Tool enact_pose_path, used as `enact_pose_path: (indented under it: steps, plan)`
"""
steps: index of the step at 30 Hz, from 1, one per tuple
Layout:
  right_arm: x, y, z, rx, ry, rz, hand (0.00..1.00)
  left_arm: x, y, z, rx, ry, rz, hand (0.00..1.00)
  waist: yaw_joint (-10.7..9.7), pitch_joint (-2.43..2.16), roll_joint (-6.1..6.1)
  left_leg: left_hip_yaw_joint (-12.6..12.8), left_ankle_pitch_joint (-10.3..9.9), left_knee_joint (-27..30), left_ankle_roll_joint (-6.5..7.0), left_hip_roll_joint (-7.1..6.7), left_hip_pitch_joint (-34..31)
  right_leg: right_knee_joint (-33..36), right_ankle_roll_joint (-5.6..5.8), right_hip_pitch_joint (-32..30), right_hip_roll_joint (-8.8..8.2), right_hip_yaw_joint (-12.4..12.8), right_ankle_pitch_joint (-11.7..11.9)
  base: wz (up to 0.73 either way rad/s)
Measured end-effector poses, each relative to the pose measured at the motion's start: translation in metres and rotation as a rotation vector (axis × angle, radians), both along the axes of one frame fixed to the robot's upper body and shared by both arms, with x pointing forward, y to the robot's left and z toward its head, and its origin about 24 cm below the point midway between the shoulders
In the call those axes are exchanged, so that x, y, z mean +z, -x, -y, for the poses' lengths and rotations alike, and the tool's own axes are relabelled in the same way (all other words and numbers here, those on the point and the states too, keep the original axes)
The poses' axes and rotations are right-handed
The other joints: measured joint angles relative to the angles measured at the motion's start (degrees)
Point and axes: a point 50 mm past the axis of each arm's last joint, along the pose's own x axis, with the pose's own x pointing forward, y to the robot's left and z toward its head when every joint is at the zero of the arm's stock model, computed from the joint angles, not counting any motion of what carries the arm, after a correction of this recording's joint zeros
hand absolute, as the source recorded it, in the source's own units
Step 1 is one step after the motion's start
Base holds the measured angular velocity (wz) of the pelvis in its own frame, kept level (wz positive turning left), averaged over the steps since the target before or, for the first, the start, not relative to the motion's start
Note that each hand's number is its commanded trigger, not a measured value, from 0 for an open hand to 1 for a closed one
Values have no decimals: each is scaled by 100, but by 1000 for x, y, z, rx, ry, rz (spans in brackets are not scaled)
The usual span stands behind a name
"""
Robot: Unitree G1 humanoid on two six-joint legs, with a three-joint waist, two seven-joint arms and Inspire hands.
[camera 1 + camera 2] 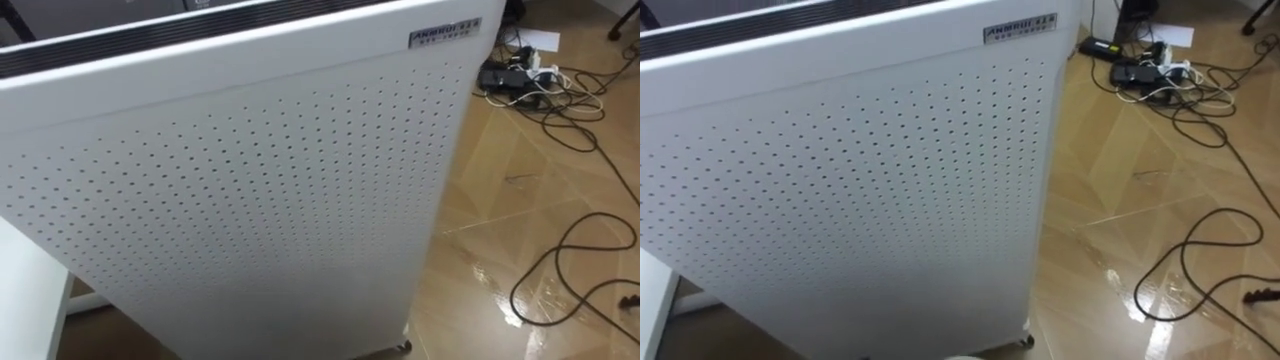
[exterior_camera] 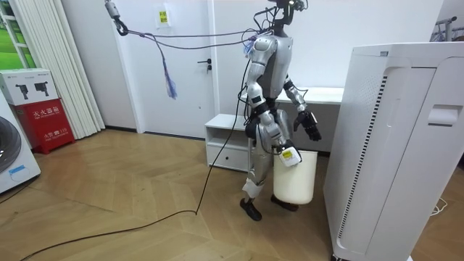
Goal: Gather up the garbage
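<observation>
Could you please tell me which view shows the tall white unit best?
The room view: the tall white unit appears nearly whole, at that view's right. Both eye views show its perforated panel close up.

purifier cabinet (image 1: 250,200): cut by L, top + btm edges in eye views; hides the floor behind it.
nameplate (image 1: 445,33): print too small to read.
white slab (image 1: 25,300): near L, cut by edge; can't tell what it is.
cable tangle (image 1: 525,80): far R; plugs + strip too small to sort, leads run off R edge.
black loop (image 1: 537,270): near R, ends off R edge.
bin (image 2: 299,185): inside hidden; upper front behind right hand (image 2: 288,155).
left hand (image 2: 312,125): small, dark; open; right hand's grip unreadable.
low shelf (image 2: 226,141): part behind robot.
washer (image 2: 11,159): cut by room view's left edge.
</observation>
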Motion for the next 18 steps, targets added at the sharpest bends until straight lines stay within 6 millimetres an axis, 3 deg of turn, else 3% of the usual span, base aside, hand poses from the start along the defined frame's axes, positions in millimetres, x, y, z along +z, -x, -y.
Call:
enact_pose_path:
  steps: [2,5,8,10,14,18]
  plan:
    - [-8,15,3,-59,1,-47,100,-10,16,-7,88,-8,-47,0,-20,21,-106,98,-7,-56,10,-12,147,-106,13,165,-22,-17,-4,0]
    - [-18,38,11,-189,-15,-106,100,-17,36,-16,228,5,-81,0,-39,-52,-246,245,-99,-61,58,-15,295,-322,31,411,-18,-61,15,3]
    - [-25,58,21,-329,-31,-155,100,-26,57,-25,393,22,-133,0,-63,-58,-363,316,-225,-64,57,-21,507,-544,67,691,0,33,57,-13]
    - [-28,73,24,-414,-49,-182,100,-31,69,-28,516,52,-159,0,-60,-37,-433,345,-281,-100,55,-50,681,-677,92,890,-7,92,73,-14]
    - [-31,101,30,-578,-58,-209,100,-39,95,-30,737,84,-221,0,-55,-45,-458,567,-465,-100,47,-23,913,-837,120,1107,11,329,97,-29]
    - [-36,119,30,-694,-61,-257,100,-42,105,-35,810,69,-255,0,-99,-37,-460,691,-584,-91,26,-8,1087,-934,121,1268,8,477,99,-23]
